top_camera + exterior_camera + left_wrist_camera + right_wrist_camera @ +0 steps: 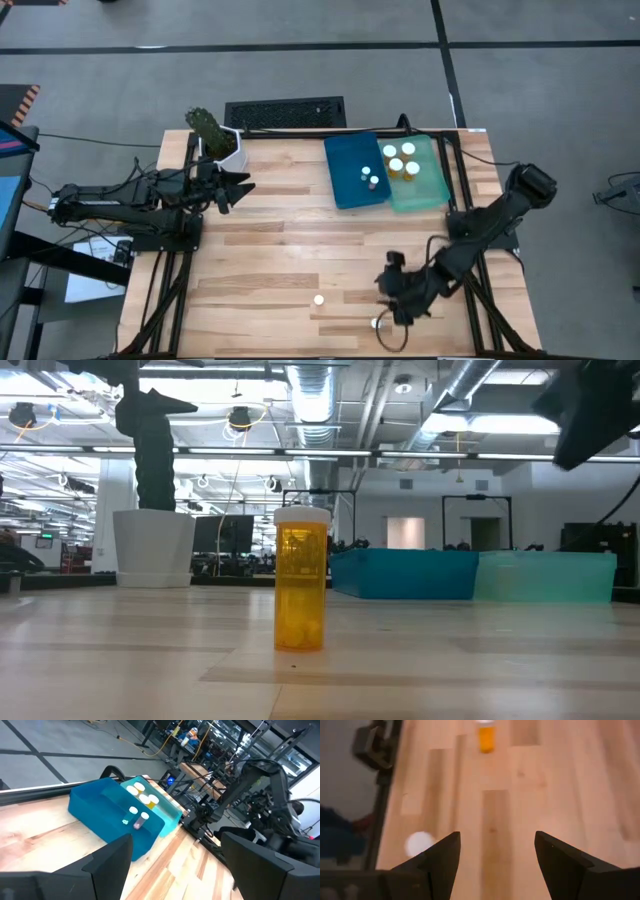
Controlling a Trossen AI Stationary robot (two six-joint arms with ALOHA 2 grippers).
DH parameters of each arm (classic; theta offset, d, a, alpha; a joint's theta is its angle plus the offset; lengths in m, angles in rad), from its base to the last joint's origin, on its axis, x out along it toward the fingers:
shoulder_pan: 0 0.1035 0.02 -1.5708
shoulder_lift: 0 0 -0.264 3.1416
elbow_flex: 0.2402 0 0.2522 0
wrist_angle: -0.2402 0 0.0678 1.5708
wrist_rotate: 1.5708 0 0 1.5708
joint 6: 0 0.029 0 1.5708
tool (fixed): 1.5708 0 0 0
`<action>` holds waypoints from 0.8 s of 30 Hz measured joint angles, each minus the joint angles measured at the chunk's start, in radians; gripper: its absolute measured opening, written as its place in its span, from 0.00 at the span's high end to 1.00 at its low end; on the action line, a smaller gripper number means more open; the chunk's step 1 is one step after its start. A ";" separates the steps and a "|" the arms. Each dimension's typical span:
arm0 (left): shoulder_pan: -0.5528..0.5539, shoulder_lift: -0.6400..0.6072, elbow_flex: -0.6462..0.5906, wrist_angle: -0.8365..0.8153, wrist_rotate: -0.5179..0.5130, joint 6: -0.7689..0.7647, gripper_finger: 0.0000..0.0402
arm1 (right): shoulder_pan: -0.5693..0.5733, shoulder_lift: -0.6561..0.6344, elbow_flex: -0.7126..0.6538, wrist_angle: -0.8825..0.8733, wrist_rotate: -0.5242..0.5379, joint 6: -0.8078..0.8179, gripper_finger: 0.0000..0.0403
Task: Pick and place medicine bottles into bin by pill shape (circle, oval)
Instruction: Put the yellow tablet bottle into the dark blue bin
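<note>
- Nearest the low camera you've got one amber bottle (pixel 301 592): translucent yellow-orange plastic cylinder, round white cap, pale pills at the bottom. It stands upright on the table (pixel 150 660), alone.
- Bottle count for you: eight white caps in the high view.
- Two are loose on the near part of the table: that amber bottle, plus a second loose bottle (pixel 376 323) near the front edge. You only get its round white cap; I cannot tell its body.
- Four wide amber bottles (pixel 396 166) stand in a tight cluster in the teal bin (pixel 432 190).
- Two narrower small bottles (pixel 366 173) stand side by side in the blue bin (pixel 345 155).
- Two bins: rectangular plastic trays, translucent walls, touching side by side at the far right of the table.
- Table is pale wooden butcher-block planks with visible grain, on a black frame.
- Right gripper (pixel 497 855): dark wedge-shaped fingers spread apart, nothing between them. It hangs low over the near right of the table, with the second loose bottle just beside it and the amber bottle ahead.
- Left gripper (pixel 235 188): fingers wide apart, empty, waiting over the far left of the table.
- One green cactus-like plant (pixel 208 127) in a white pot sits at the far left corner.
</note>
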 joint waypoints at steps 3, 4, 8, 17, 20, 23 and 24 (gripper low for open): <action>0.000 0.000 0.000 -0.001 0.000 -0.001 0.26 | 0.036 0.063 0.060 -0.005 -0.001 -0.052 0.34; 0.000 0.000 0.000 -0.002 0.000 -0.002 0.26 | 0.046 0.084 0.080 0.001 -0.001 -0.064 0.34; 0.000 0.000 0.000 -0.010 0.000 -0.010 0.26 | 0.066 0.168 0.144 -0.001 -0.004 -0.083 0.34; 0.000 0.001 0.000 -0.028 0.000 -0.023 0.26 | 0.066 0.285 0.200 0.001 -0.074 -0.057 0.34; 0.000 0.001 0.000 -0.031 0.000 -0.023 0.26 | 0.073 0.296 0.200 0.003 -0.088 -0.018 0.34; 0.000 0.000 0.000 -0.033 0.000 -0.023 0.26 | 0.083 0.296 0.199 -0.008 -0.083 0.003 0.34; 0.000 0.001 0.000 -0.034 0.000 -0.023 0.26 | 0.084 0.296 0.199 -0.008 -0.081 0.005 0.34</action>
